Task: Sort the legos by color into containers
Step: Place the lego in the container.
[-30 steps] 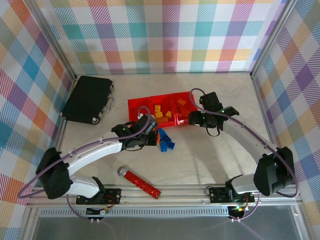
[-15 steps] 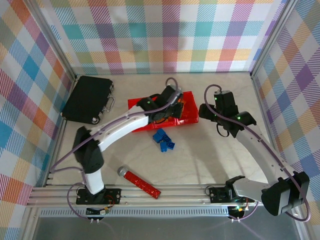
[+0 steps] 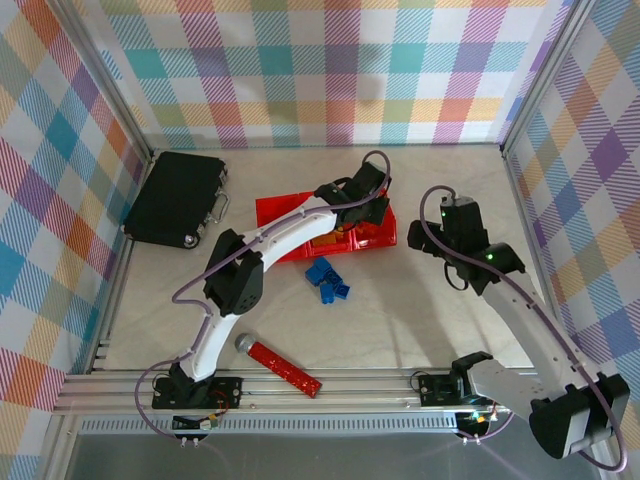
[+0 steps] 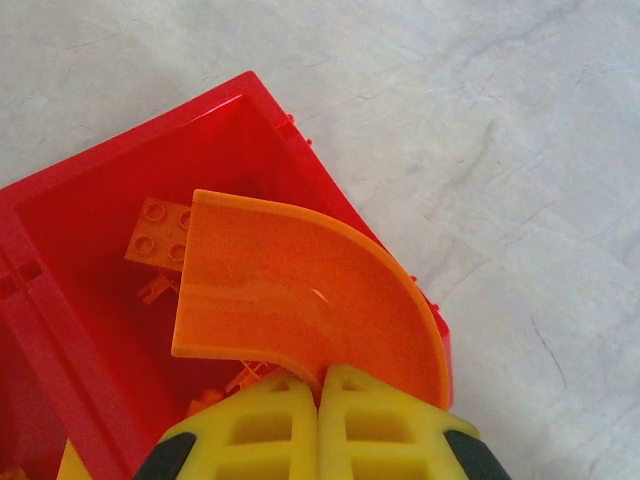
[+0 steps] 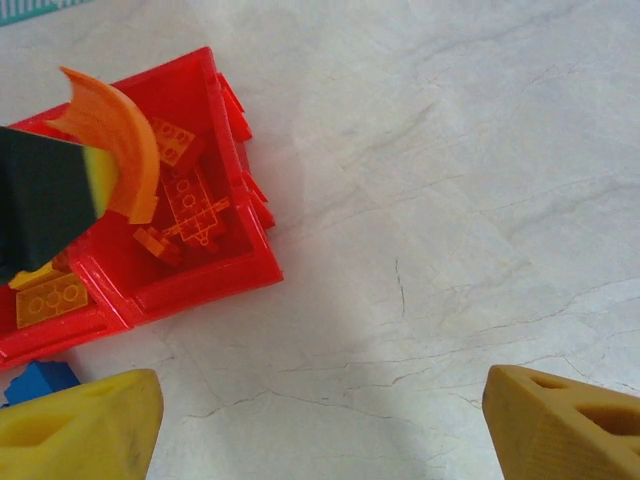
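Okay, left gripper (image 4: 320,385) is clamped hard on the thin edge of the curved orange piece (image 4: 300,290), holding it above the end bin of the containers (image 4: 296,137). That bin already has orange bricks (image 5: 190,200) in it, so it's the right colour. Right gripper (image 5: 320,420) is off to the side over bare table (image 5: 450,200), jaws wide apart, nothing in them. Blue legos (image 3: 327,280) lie loose on the table just in front of the containers, not sorted yet.

Risks from here:
- From the left wrist view, the curve's outer arc overhangs the bin's outer wall. Let go at this spot and it likely catches the rim and tips out onto the table.
- The piece is broad for the bin, so it could land bridging the wall.
- The grip is only an edge pinch, so the piece may swing on release.

I'd shift inward over the bin before letting go.
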